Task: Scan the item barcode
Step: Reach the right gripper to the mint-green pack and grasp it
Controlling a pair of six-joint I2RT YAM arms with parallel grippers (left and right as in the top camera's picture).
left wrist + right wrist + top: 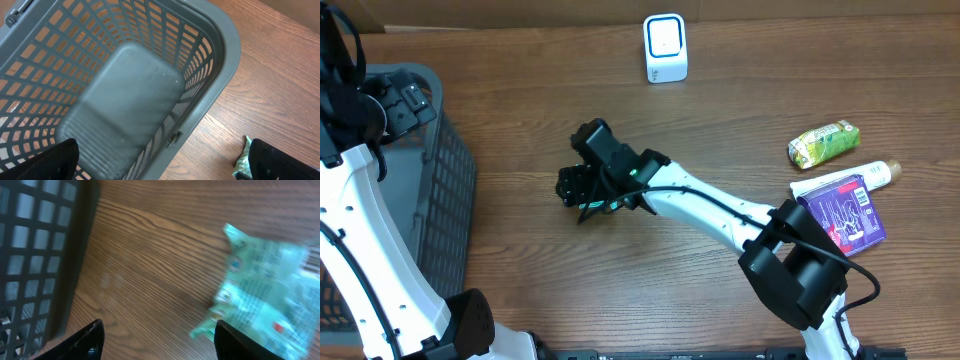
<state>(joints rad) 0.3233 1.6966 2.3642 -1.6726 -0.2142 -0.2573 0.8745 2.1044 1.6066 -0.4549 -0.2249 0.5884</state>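
Overhead: the right end effector [582, 190] reaches to the middle of the worktop [520, 60] and covers most of what it is after. The scanner [665, 47] stands at the far edge, probably so that a lifted item can be turned to face it. A pouch [823, 143], a bottle [878, 174] and a purple pack [845, 210] lie by the right edge. The basket [435, 190] fills the left edge.

Left wrist: the left end effector [161, 150] hangs over the empty basket [220, 60] with its fingers spread wide, apparently parked out of the way. A corner of a green packet [243, 160] shows on the wood beyond the rim.

Right wrist: the right end effector [159, 327] is spread. The packet [265, 295] lies flat by its right finger, and bare wood shows up to the left one, so nothing is pinched yet. The picture is blurred.
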